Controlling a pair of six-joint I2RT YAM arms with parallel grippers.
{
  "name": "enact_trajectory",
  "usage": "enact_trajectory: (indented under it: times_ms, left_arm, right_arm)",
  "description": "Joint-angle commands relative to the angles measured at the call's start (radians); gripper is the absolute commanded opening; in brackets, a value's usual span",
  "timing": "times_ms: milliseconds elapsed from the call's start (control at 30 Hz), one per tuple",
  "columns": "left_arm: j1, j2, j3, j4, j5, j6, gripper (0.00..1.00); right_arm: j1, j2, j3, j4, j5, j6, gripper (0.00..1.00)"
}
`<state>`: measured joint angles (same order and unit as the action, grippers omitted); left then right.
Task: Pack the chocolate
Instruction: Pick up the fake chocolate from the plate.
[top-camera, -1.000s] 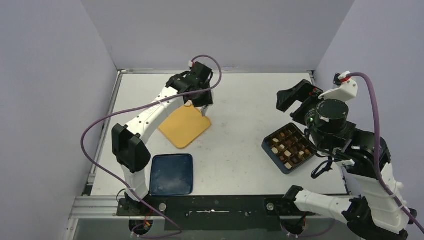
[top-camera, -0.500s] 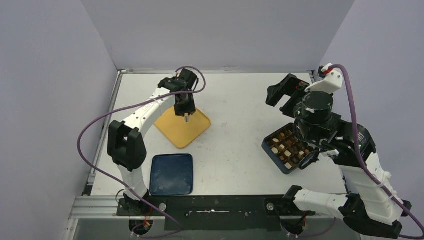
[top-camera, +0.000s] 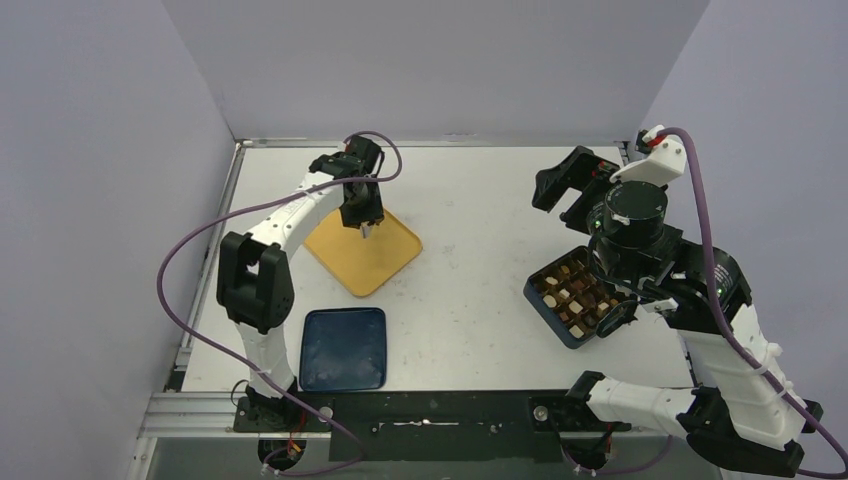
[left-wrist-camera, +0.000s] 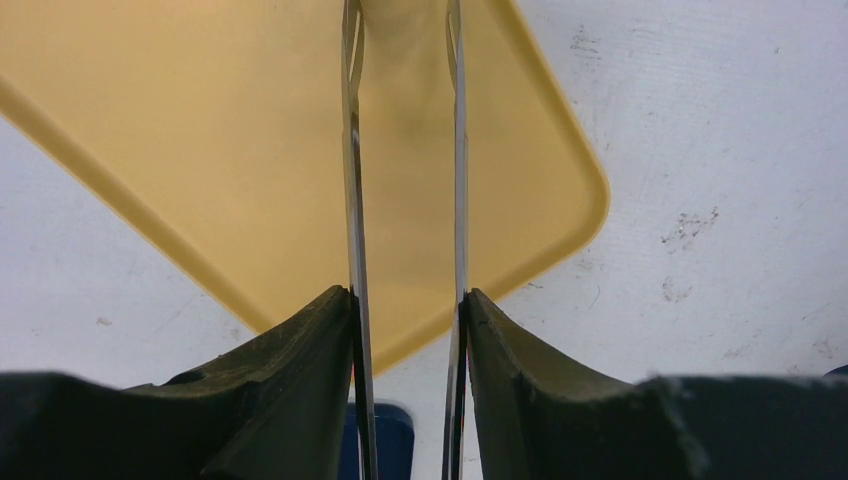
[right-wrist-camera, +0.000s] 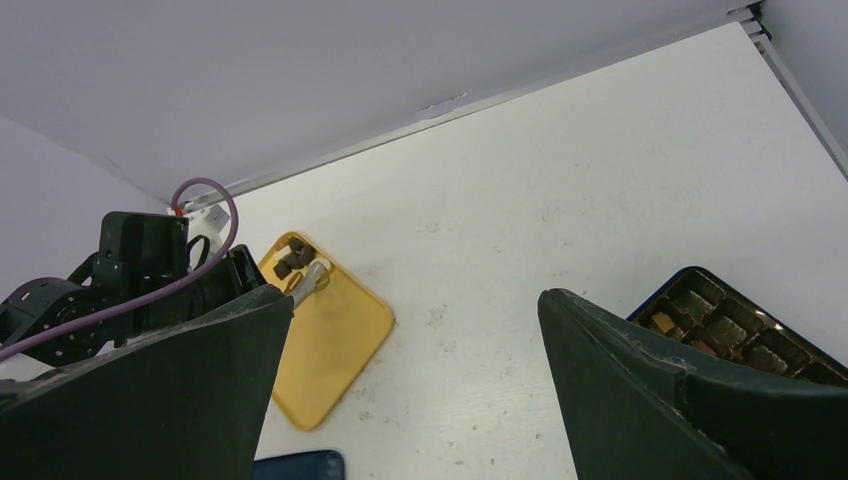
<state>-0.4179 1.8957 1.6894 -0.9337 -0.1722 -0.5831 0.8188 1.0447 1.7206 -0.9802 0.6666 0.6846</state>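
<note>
Table (top-camera: 470, 230) surface, white and scuffed, carries everything here. The right arm (top-camera: 700, 300) stands over the right side, and its jaws are spread wide with nothing between them, held above the table just beyond the far corner of the box. The left arm (top-camera: 290, 215) stretches to the far left, and its jaws pinch the tongs (left-wrist-camera: 352, 200) from both sides. The yellow tray (top-camera: 350, 265) lies turned like a diamond under that arm. A dark blue tray (top-camera: 343, 348) sits nearer the arm bases, just beside the yellow one and apart from it. The dark box (top-camera: 548, 318), split into small compartments, rests at the right beneath the right arm. The tongs' two thin metal blades run side by side with a gap between them, pointing down over the yellow tray. Whether the tips touch it I cannot tell. Most of the chocolate (top-camera: 575, 293) fills the box compartments in brown and cream. A few dark pieces (right-wrist-camera: 292, 258) sit at the yellow tray's far corner, just beside the tong tips.
</note>
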Motion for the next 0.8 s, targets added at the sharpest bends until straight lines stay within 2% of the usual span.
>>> enact_trajectory:
  times_ms: [0, 767]
  left_arm:
    - [0.022, 0.018, 0.054, 0.064, 0.043, 0.031, 0.41]
    - [0.031, 0.067, 0.072, 0.094, 0.047, 0.056, 0.39]
  right_arm:
    - [-0.002, 0.005, 0.031, 0.038, 0.031, -0.013, 1.0]
    - [-0.003, 0.008, 0.031, 0.041, 0.031, -0.008, 1.0]
